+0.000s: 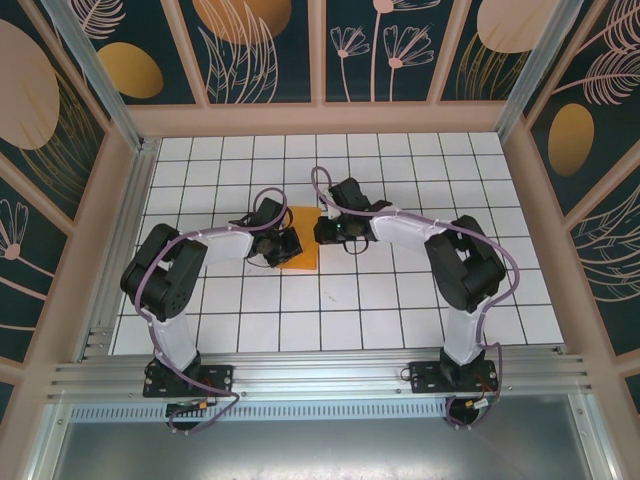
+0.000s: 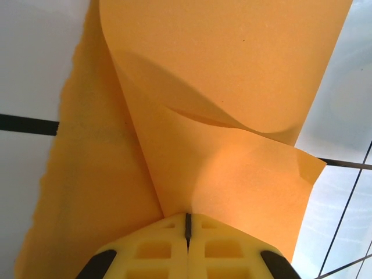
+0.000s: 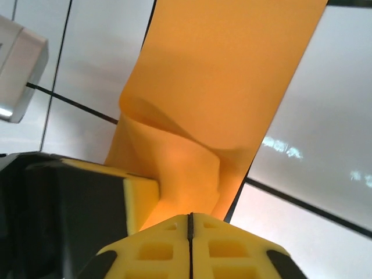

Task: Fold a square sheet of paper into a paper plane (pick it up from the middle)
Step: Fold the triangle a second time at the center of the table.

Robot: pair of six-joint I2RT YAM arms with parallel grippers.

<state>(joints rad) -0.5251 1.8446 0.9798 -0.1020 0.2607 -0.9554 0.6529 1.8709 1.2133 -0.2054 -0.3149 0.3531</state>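
The square sheet of paper (image 1: 304, 256) is pinched by the fully closed left gripper (image 2: 187, 229); it is merely curled over, so most folding is judged outstanding.

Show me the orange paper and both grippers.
orange paper (image 1: 305, 258), top external view, bare near part.
left gripper (image 2: 188, 217), left wrist view, tip of shut jaws.
right gripper (image 3: 190, 216), right wrist view, tip of shut jaws.
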